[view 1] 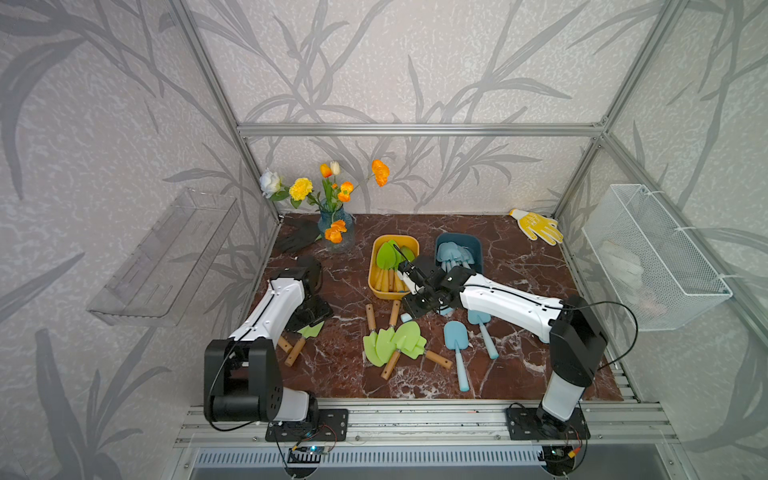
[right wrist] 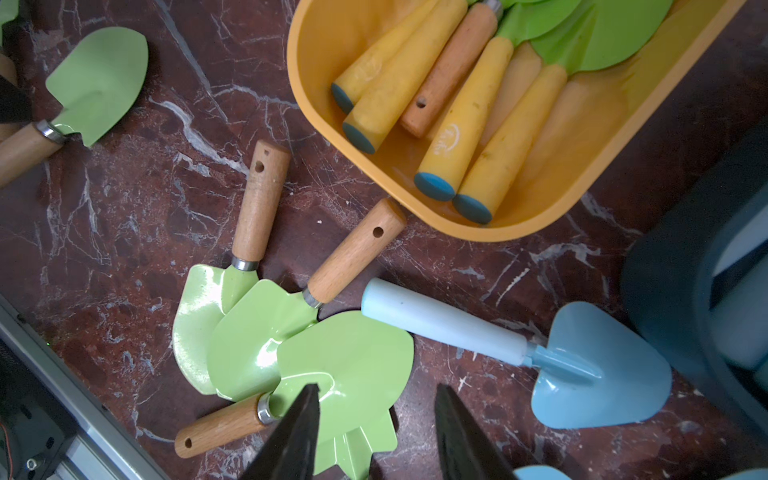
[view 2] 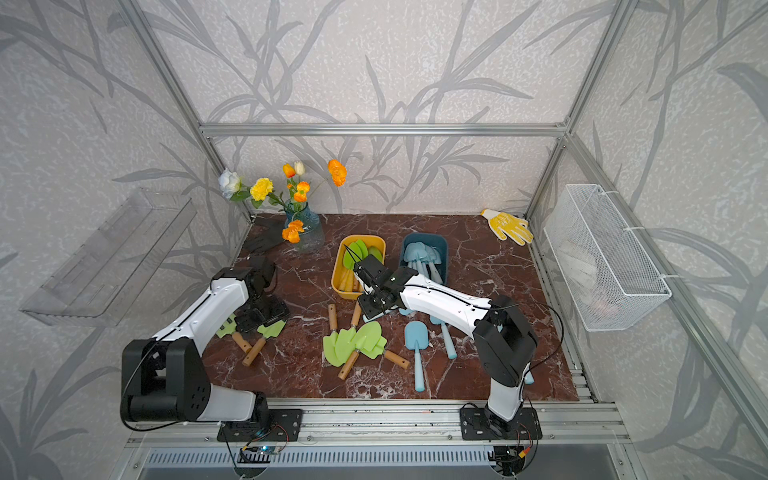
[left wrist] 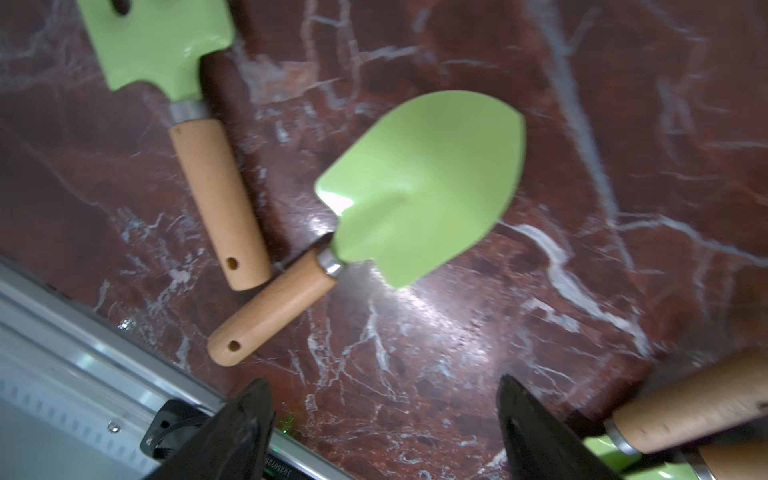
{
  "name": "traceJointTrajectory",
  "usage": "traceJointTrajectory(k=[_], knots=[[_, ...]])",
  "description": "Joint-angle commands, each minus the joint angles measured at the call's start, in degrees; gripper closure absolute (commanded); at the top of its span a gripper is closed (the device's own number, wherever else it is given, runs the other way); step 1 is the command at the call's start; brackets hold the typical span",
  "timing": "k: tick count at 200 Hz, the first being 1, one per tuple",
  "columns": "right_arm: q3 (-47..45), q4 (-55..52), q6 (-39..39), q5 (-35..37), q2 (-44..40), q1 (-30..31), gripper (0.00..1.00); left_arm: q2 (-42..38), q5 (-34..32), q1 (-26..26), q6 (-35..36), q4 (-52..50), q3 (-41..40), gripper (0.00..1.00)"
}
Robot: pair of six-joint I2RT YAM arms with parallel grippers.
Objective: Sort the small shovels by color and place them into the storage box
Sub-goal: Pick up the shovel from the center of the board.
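1. Left gripper (left wrist: pixel 382 386): fingers spread wide with nothing between them, above the marble tabletop (view 1: pixel 345 374) at the table's 8 o'clock.
2. You have two green-bladed, wooden-handled tools there. One is a pointed shovel (left wrist: pixel 419 187). The second tool (left wrist: pixel 166 45) has its blade cut off by the frame. The arm half hides both in the top views, and the left wrist view shows them plainly.
3. Centre pile (view 1: pixel 395 343): you can count four wooden handles in both top views, blades overlapping. The right wrist view shows three handles, plus part of a fourth blade (right wrist: pixel 357 449).
4. Yellow box (view 1: pixel 372 270), at the pile's 12 o'clock, holds green blades. The right wrist view shows the handles: four yellow with blue caps, one wooden.
5. Right gripper (right wrist: pixel 376 390): fingers narrowly apart, holding nothing, over the pile's edge.
6. Loose blue shovels, at the pile's 3 o'clock: four counted (view 1: pixel 456 338), (view 1: pixel 488 343), (right wrist: pixel 602 365).
7. Teal box (view 1: pixel 457 237), at the pile's 1 o'clock, holds blue shovels. You cannot tell how many.
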Motion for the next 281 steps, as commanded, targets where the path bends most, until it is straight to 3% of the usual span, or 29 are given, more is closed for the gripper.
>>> traceJointTrajectory(k=[1,25,60,114,187,281], knots=[[-0.98,0.96,0.06,-0.58,-3.13,0.14,0.53,2.88,-0.27,2.02,1.36,-1.64,-0.49,0.15],[-1.50,1.04,-0.86,-0.55,-3.32,0.14,0.53,6.93,3.34,2.05,1.90,0.60,1.74,0.17],[-1.91,0.67,-1.12,-0.39,-3.45,0.07,0.53,12.69,3.18,2.12,2.45,1.67,4.04,0.19],[-4.20,0.91,-0.60,1.25,-4.67,0.14,0.53,17.27,9.50,1.36,1.30,6.10,0.75,0.22],[-2.92,0.64,-1.54,1.74,-3.93,0.10,0.53,19.94,14.61,-9.63,-3.73,10.57,-0.19,0.31],[-2.97,1.13,-2.23,1.17,-2.96,0.08,0.54,16.28,8.11,-10.25,-1.73,5.39,-0.57,0.33]])
